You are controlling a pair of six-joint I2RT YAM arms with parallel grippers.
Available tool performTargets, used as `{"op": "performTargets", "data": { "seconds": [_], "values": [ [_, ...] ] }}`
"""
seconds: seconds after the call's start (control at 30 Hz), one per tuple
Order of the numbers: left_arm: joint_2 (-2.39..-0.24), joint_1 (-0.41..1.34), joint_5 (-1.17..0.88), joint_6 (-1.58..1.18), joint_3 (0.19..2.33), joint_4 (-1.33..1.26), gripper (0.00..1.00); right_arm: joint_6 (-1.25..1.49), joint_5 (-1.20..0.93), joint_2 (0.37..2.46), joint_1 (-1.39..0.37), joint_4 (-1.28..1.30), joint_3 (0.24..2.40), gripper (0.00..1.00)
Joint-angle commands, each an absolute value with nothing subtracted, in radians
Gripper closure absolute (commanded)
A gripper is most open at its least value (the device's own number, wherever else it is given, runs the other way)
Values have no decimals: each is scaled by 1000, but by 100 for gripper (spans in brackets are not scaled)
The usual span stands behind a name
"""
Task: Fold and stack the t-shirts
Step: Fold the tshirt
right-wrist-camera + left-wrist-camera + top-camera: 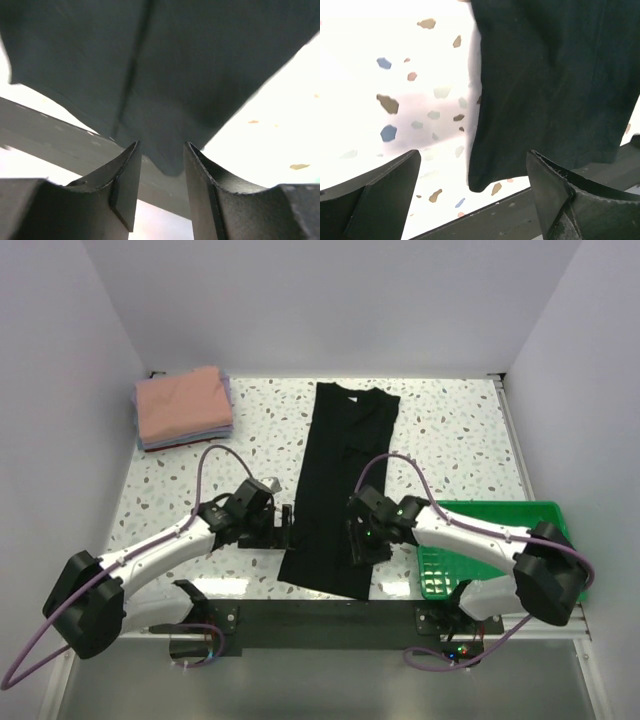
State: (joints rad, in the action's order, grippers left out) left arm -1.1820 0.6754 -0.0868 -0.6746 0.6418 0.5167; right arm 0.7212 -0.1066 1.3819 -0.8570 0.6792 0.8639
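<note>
At centre of table [450, 430]: black t-shirt [345, 470] flat, folded into a long strip running 12 to 6 o'clock, hem at the near edge. At the strip's 8 o'clock edge: left gripper [284, 526], jaws spread wide, nothing held, hem's left corner seen below the gap. At its 5 o'clock corner: right gripper [362, 540], jaws about half apart, hem corner lying below the gap, not pinched. At 10 o'clock: stack of folded t-shirts [183, 405], salmon-pink on top. At 4 o'clock: green tray [500, 510]

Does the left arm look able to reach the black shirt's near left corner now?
Probably yes: the open left pincer sits right beside that corner of the black shirt, with nothing in between.
</note>
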Motion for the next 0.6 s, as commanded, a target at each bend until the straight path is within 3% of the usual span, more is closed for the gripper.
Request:
{"op": "performTargets", "data": {
  "seconds": [0.0,0.57],
  "values": [
    [-1109,672,-74,-721,594,492,9,928,-37,1277,-948,603,781,58],
    [-1123,673,-74,-853,520,451,13,1114,-6,1052,-1043,644,526,60]
  ]
}}
